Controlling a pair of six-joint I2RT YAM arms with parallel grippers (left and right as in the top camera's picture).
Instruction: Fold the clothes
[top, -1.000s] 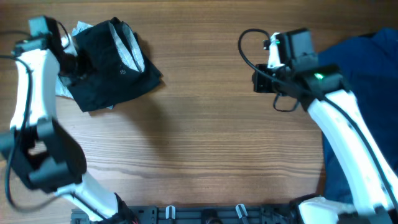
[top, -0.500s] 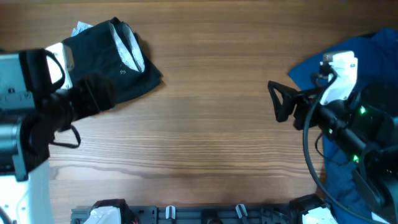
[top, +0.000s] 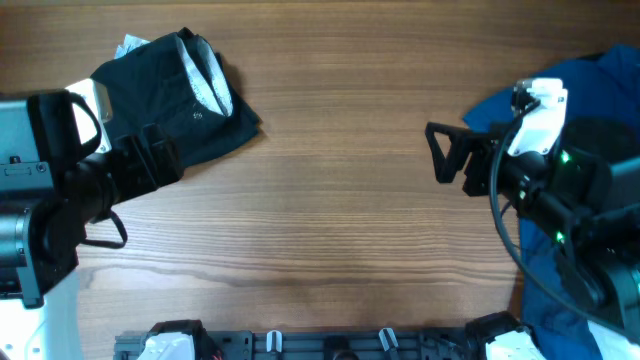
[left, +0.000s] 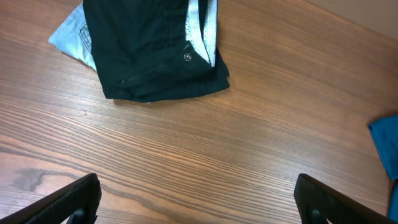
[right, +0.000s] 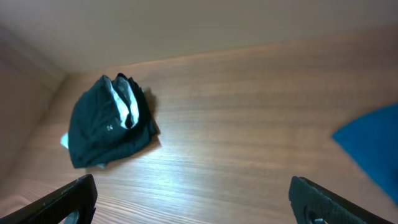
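Observation:
The clothes lie in two places. A folded black garment (top: 175, 110) with its pale grey lining (top: 208, 80) showing rests at the far left, on top of light-blue denim (top: 128, 45). A royal-blue garment (top: 600, 80) lies at the right edge, partly under the right arm. My left gripper (top: 160, 165) hovers high by the black garment's (left: 149, 56) near edge, open and empty. My right gripper (top: 448, 165) is raised left of the blue garment (right: 373, 146), open and empty. The black garment (right: 106, 127) also shows in the right wrist view.
Bare wooden table (top: 340, 200) stretches between the two piles. A black rail with clips (top: 330, 345) runs along the front edge. The right arm's cable (top: 505, 230) loops over the blue cloth.
Both grippers have opened wide. The left one has let go of the black garment and lifted back toward the front. The right arm has swung right, over the blue garment.

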